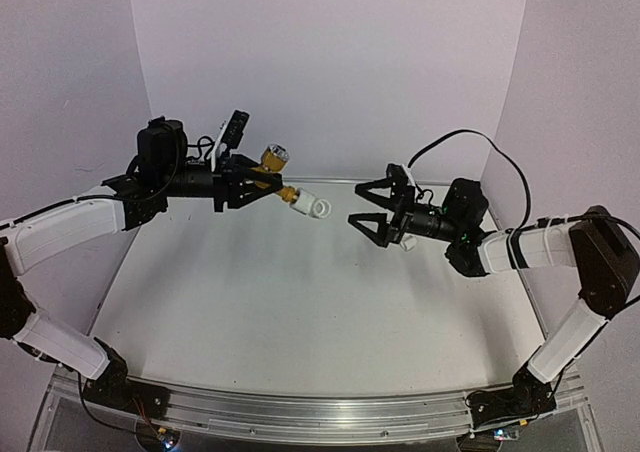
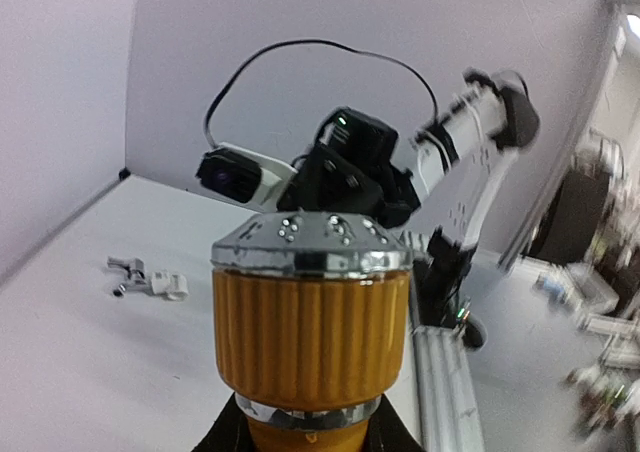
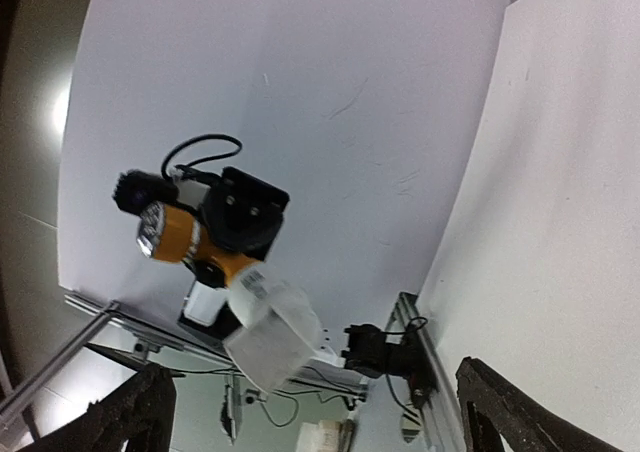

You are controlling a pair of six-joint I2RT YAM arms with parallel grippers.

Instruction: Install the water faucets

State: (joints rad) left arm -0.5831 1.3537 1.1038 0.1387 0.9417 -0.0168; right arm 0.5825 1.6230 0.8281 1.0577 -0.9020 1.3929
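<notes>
Top view: left gripper (image 1: 262, 180) is up off the worktop (image 1: 300, 312) at rear left, closed on the brass faucet (image 1: 275, 162), with the handle end pointing up and back. A white fitting (image 1: 312, 207) is on the faucet's outer end, pointing right toward the other arm. Right gripper (image 1: 355, 204) is also off the worktop at about the same height. It faces the fitting, close but not touching, with jaws spread wide and nothing between them. Can't make out the silver faucet from up here. Left wrist view: the ribbed brass handle with its chrome cap fills the centre of the frame. Only a sliver of black finger shows at the bottom edge on either side of it, so the grip point itself is mostly hidden. The silver faucet (image 2: 125, 269) lies flat on the worktop at left, near the wall, and a second fitting (image 2: 170, 287) touches its right end. The right gripper is behind the handle, seen roughly head-on and slightly blurred. Right wrist view: its own two fingertips sit in the bottom corners, far apart and holding nothing. Across the gap the left gripper clamps the brass faucet, with the white fitting angled down toward this camera and the handle off to the left. Fitting is clear of both fingertips.
</notes>
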